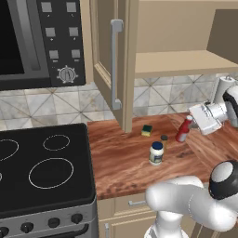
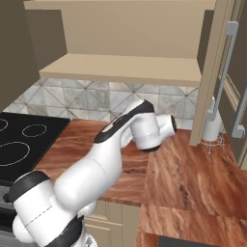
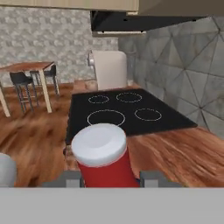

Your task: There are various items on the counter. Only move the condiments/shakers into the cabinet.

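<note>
Writing: none readable on the red bottle (image 1: 184, 128), the white jar (image 1: 156, 153) or elsewhere.
Tool (image 3: 111, 178): fingers nearly closed, one on each side of the red bottle.
Red bottle: tilted, held above the bench (image 1: 125, 162), right of the jar.
Shaker (image 1: 164, 138): between jar and bottle.
Sponge (image 1: 147, 130): behind the jar.
Left base view: cabinet (image 1: 186, 62) open above.
Right base view: arm hides the bottle.

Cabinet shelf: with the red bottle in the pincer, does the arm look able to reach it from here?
Probably yes. The pincer is shut on the red squeeze bottle, the cabinet door stands swung open, and the tan shelf above looks bare, with nothing between. Whether the arm stretches that high cannot be told.
</note>
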